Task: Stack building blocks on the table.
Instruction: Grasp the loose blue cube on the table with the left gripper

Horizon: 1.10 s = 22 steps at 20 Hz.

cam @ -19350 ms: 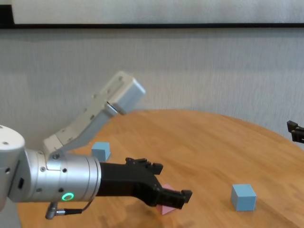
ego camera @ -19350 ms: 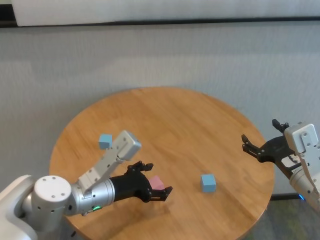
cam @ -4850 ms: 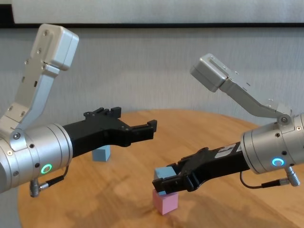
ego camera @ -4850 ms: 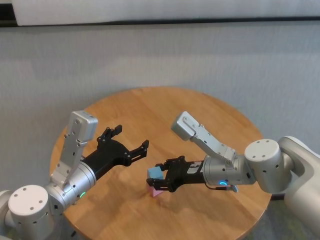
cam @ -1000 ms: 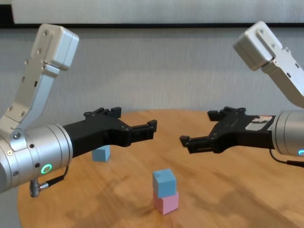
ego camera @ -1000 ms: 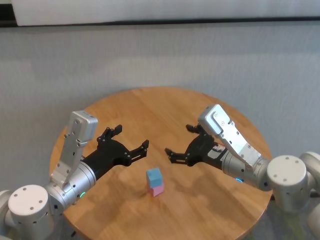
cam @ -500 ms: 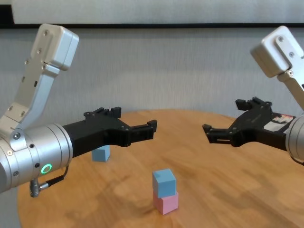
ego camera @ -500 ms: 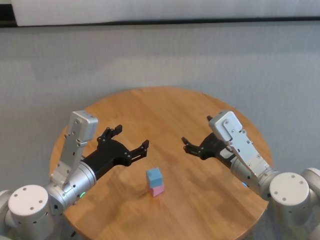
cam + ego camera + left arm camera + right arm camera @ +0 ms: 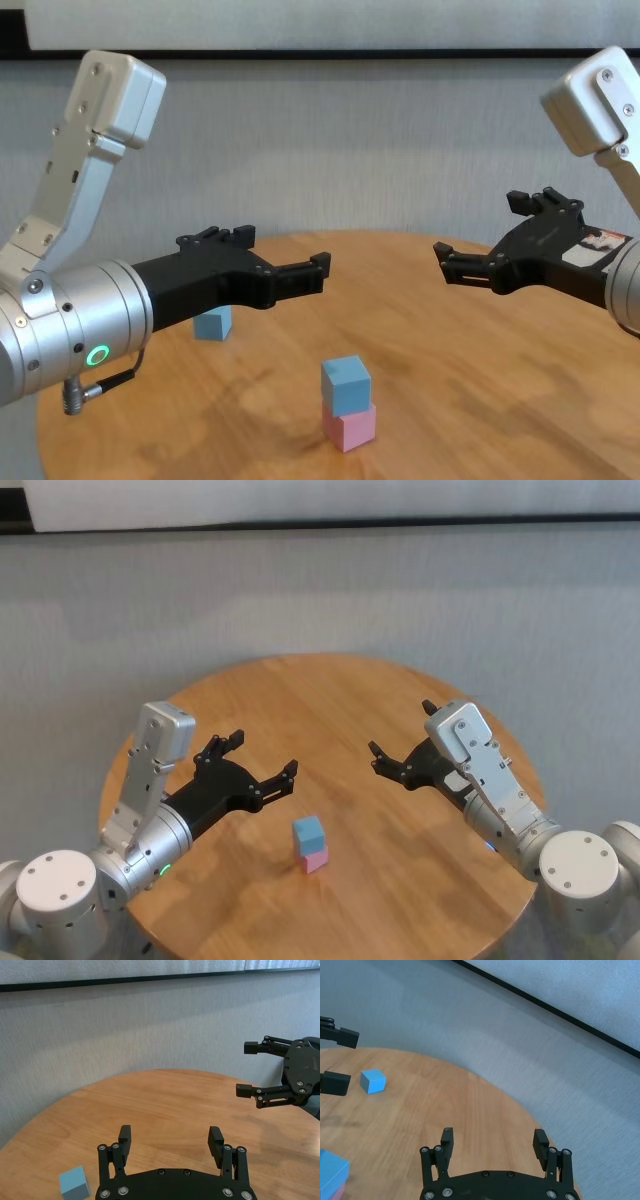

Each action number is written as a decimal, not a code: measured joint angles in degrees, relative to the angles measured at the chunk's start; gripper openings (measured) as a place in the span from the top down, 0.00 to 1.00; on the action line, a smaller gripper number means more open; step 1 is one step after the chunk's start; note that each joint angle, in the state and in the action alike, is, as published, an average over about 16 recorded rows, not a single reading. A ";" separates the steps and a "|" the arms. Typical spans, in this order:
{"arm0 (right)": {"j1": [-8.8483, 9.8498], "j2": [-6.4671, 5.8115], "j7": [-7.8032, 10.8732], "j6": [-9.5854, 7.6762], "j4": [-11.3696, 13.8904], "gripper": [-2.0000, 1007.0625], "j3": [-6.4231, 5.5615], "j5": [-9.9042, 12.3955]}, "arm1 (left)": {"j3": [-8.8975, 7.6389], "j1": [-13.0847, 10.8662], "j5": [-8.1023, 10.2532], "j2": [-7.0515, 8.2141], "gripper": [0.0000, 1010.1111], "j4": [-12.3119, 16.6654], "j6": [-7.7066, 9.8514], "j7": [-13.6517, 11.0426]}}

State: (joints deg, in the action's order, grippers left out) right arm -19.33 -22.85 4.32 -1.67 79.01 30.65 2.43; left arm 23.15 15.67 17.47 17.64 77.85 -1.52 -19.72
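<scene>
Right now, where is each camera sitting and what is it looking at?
Head: high up, looking down on the round table, both arms, the blue-on-pink stack.
Chest: low, facing forward; both forearms, same stack.
Left wrist: behind the open left pincer; lone blue block.
Right wrist: behind the open right pincer; that same lone blue block.

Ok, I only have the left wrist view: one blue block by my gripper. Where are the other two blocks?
Observer: Stacked near the front of the table: the second blue block sits on the pink block.
Operator: Is either gripper on that stack?
Observer: No. The right gripper hangs open off to its right, and the left gripper hangs open to its left; neither touches it.
Operator: And my loose block, is it near the stack?
Observer: No, the loose blue block lies apart, farther back on the left.
</scene>
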 joint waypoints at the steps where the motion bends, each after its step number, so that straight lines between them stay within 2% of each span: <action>1: 0.02 0.04 -0.07 0.12 -0.02 0.00 -0.04 -0.05 | -0.01 -0.01 0.00 -0.01 0.01 0.00 0.00 -0.01; 5: -0.02 0.09 -0.04 0.22 -0.11 0.00 -0.05 -0.02 | -0.21 -0.15 0.05 -0.10 0.01 0.22 0.22 0.02; 10: -0.14 0.06 0.10 -0.09 -0.14 0.00 0.04 0.20 | -1.09 -0.55 0.54 -0.43 0.01 1.05 1.53 0.41; 17: -0.25 0.03 0.19 -0.35 -0.17 0.00 0.13 0.39 | -3.07 -0.78 1.67 -1.37 0.01 2.39 5.09 1.88; 22: -0.29 0.01 0.23 -0.46 -0.18 0.00 0.16 0.46 | -4.32 0.21 1.74 -2.38 0.01 1.78 7.85 3.72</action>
State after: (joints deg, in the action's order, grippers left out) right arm -19.62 -22.83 4.55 -2.12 78.84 30.81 2.89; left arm 18.83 15.88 19.21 15.27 79.63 6.32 -16.01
